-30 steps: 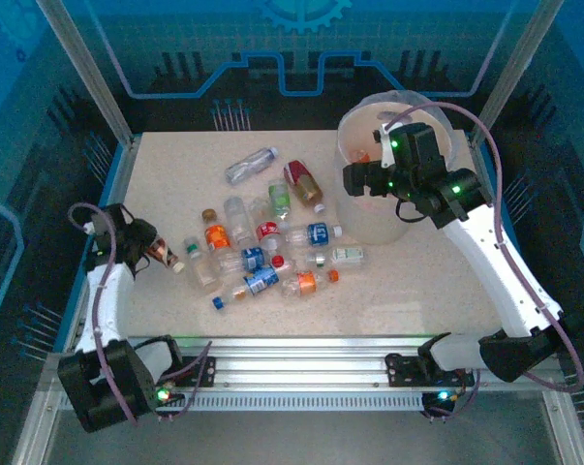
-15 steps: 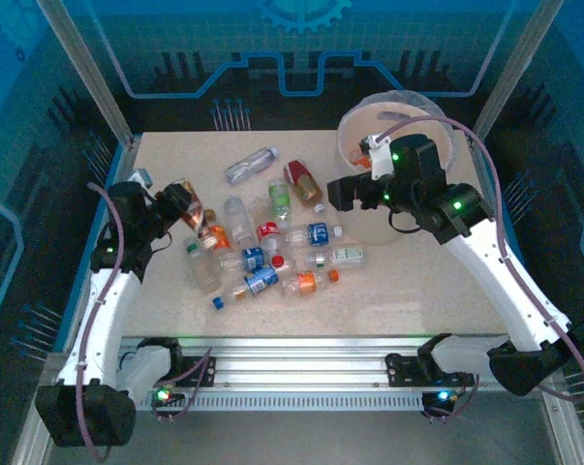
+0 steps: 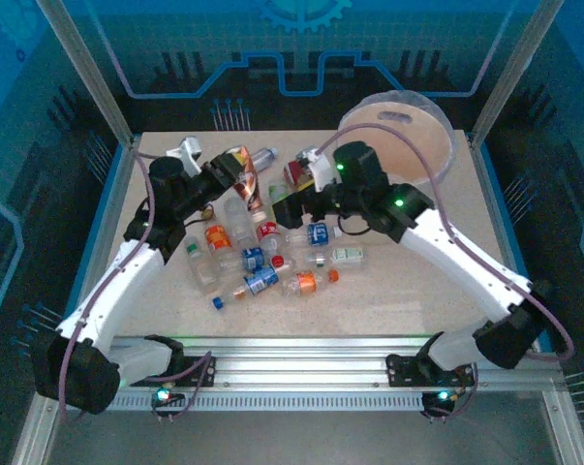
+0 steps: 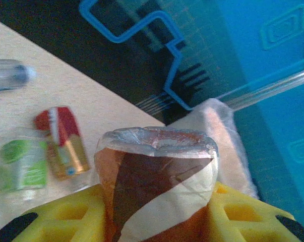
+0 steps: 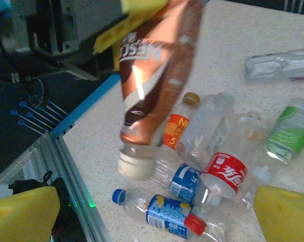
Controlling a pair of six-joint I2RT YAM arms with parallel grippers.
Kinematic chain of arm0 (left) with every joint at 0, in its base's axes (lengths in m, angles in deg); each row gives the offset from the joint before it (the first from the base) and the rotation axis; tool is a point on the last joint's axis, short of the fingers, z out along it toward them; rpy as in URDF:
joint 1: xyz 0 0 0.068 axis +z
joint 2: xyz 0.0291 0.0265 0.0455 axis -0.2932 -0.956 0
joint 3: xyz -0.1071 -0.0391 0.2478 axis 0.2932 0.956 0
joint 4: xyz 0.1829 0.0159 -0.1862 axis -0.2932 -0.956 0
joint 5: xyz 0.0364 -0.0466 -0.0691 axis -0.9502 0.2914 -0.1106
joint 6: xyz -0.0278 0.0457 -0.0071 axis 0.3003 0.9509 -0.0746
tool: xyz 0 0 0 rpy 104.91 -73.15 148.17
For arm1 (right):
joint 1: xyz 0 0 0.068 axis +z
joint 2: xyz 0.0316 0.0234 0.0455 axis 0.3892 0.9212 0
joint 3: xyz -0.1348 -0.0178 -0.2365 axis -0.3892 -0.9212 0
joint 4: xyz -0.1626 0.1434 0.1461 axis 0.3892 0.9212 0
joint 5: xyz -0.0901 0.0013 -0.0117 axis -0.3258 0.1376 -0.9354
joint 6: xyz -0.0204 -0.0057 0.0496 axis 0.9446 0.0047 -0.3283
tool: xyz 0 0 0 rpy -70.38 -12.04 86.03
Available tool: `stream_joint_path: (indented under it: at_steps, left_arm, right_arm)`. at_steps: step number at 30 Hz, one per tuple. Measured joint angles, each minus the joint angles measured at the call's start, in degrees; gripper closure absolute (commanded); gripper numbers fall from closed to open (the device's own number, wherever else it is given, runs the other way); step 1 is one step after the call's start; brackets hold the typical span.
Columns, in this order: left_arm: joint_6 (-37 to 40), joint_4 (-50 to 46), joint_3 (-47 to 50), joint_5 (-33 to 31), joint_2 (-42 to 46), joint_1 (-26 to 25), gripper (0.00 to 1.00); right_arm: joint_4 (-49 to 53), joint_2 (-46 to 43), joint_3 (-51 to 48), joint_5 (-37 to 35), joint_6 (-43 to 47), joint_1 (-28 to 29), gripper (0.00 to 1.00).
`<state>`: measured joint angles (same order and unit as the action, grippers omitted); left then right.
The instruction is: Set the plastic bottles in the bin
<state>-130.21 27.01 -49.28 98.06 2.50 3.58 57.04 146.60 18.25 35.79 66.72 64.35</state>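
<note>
- Both arms have swung inward; left tool (image 3: 229, 172) clenches a brown bottle (image 3: 245, 184), bound for the bin (image 3: 445, 131) in the bench's (image 3: 417, 291) far right corner.
- I next close the released right tool (image 3: 290, 208) on the bottle.

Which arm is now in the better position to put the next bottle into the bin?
Right. The left tool is shut on a lifted brown-and-white plastic bottle, ready to hand over to the right tool. The right tool hangs open and empty over the pile of small bottles.
</note>
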Motion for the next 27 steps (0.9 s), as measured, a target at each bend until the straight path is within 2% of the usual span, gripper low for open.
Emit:
stream_joint_path:
  at_steps: [4, 13, 16, 19, 20, 22, 24, 26, 27]
  left_arm:
    - [-2.51, 4.94, -1.25, 1.01, -2.84, -2.43, 0.78]
    - [-4.2, 8.96, -2.27, 1.44, -4.22, -3.96, 0.77]
    - [-4.17, 9.2, -2.29, 1.46, -4.17, -3.96, 0.76]
    - [-4.15, 9.31, -2.29, 1.49, -4.04, -3.96, 0.69]
    - [-4.07, 9.33, -2.29, 1.44, -3.89, -3.96, 0.66]
    - [-3.96, 9.55, -2.29, 1.4, -3.63, -3.96, 0.53]
    - [-3.72, 9.88, -2.29, 1.4, -3.15, -3.96, 0.25]
    - [-3.93, 9.86, -2.29, 1.22, -2.47, -3.96, 0.01]
    - [-3.89, 9.68, -2.29, 1.25, -2.03, -4.13, 0.01]
  right_arm:
    - [-0.61, 4.33, 2.38, 0.33, -0.15, 1.88, 0.08]
    - [-1.11, 7.96, 5.53, -0.48, -0.04, 2.64, 0.32]
    - [-0.72, 8.46, 5.97, -1.7, 0.28, 2.62, 0.48]
    - [-0.09, 8.63, 6.19, -3.48, 0.44, 2.4, 0.69]
    - [0.11, 8.66, 6.36, -3.87, 0.24, 2.34, 0.76]
    - [0.7, 8.76, 7.15, -4.42, -0.04, 2.34, 0.84]
    - [1.46, 8.79, 7.87, -4.79, 0.33, 2.34, 0.91]
    - [1.81, 8.79, 8.28, -4.81, 0.9, 2.43, 0.93]
    - [1.86, 8.79, 8.61, -4.96, 1.2, 2.51, 0.94]
